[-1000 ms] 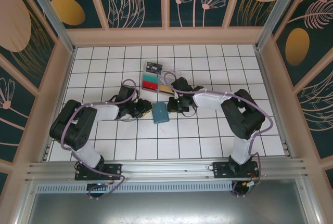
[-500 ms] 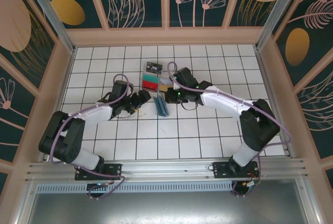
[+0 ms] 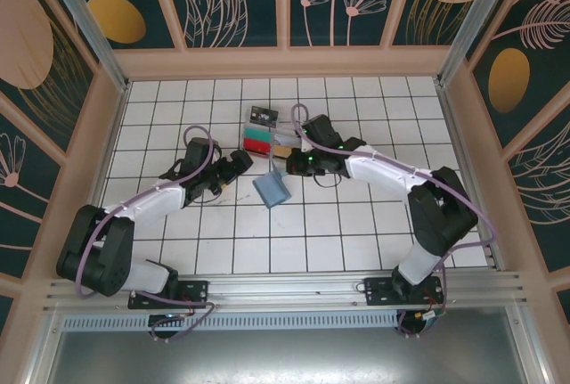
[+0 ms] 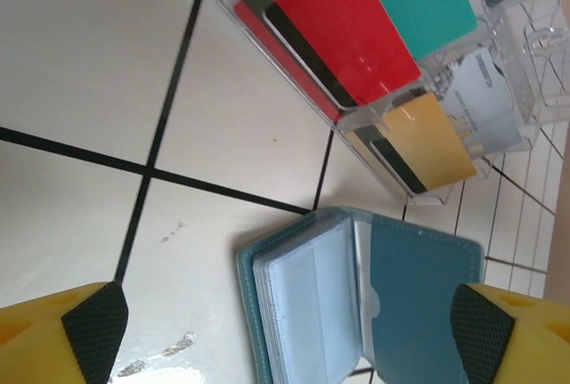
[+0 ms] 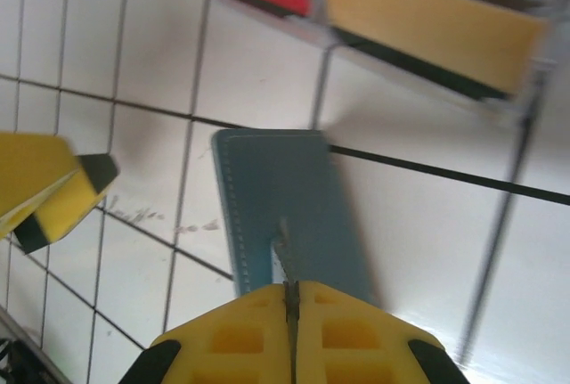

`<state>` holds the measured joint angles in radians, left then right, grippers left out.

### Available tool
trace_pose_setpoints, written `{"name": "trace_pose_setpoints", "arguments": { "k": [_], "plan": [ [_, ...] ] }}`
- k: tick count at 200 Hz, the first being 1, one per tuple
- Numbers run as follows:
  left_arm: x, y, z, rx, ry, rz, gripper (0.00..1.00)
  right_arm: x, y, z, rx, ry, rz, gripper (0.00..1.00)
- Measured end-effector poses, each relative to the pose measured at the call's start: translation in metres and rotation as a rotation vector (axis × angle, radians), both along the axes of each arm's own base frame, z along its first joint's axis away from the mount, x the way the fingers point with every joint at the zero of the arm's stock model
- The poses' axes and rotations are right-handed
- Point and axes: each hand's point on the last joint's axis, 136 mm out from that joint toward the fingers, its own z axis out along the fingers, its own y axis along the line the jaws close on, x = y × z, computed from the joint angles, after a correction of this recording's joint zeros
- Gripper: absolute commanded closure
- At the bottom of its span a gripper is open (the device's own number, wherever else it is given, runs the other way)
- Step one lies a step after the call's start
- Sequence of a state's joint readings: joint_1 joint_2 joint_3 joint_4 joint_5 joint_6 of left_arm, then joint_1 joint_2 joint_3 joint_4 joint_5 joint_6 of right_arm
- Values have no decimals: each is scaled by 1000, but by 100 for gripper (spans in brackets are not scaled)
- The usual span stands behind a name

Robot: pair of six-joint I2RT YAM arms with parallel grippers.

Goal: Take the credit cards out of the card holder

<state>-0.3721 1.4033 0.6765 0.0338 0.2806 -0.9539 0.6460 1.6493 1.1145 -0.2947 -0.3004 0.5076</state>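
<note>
a: where's the card holder (image 4: 356,304)?

b: held open above the tabletop (image 3: 356,241), just in front of the clear tray (image 4: 356,126) and between the two arms.

a: and the jaws?

b: the right gripper (image 5: 291,299) has its jaws closed. a thin edge of the holder runs up into them, so it looks pinched. the left gripper (image 3: 240,165) has its jaws spread wide, holding nothing.

a: which one goes in?

b: the left, i'd say. the holder sits straight ahead between its tips, spine running away toward the tray, pale pockets (image 4: 307,308) on the left half. i can't make out a card inside.
</note>
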Motion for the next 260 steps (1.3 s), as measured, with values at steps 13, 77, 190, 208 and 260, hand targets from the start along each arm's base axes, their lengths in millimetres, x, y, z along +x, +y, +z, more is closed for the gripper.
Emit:
{"name": "trace_pose_setpoints", "arguments": {
  "k": [13, 77, 190, 208, 260],
  "plan": [
    [0, -6, 2, -24, -8, -29, 12, 3, -17, -6, -13, 10, -38, 100],
    [-12, -51, -2, -140, 9, -203, 32, -18, -77, -62, -127, 130, -112, 100],
    [-6, -77, -21, -143, 42, -302, 61, -16, -85, -82, -177, 154, -108, 100],
    [-7, -78, -22, -143, 42, -307, 67, -16, -85, -84, -180, 154, -110, 100],
    [-8, -77, -20, -129, 39, -319, 64, -15, -85, -86, -181, 155, -110, 100]
  ]
}}
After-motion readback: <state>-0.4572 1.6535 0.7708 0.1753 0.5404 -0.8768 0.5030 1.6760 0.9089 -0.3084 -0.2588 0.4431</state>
